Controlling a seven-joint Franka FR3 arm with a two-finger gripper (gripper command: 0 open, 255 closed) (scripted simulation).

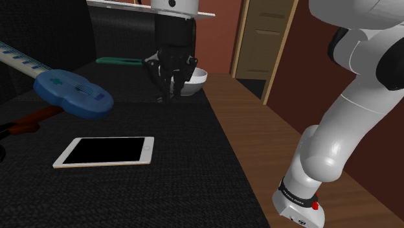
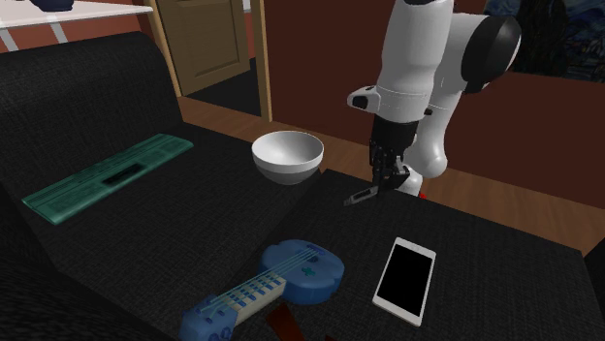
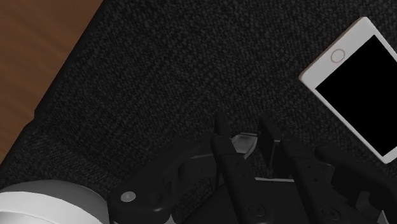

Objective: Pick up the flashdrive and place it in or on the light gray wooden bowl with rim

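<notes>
One gripper (image 2: 387,185) pinches the flashdrive (image 2: 360,198) right of the second exterior view's centre; pale bowl (image 2: 287,158) leftward, phone (image 2: 405,276) lower right, guitar (image 2: 291,273) bottom centre

The black couch (image 1: 162,188) is seen from beside the arm (image 1: 336,129), from opposite, and closely from the wrist; the white tablet (image 1: 103,151) is shared.

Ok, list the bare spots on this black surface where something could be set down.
Free: the broad stretch between the green keyboard and the blue toy guitar; the patch between the white bowl and the guitar; the corner beyond the tablet toward the second exterior view's right. Crowded: by the bowl, where the hand grips the flashdrive.
</notes>
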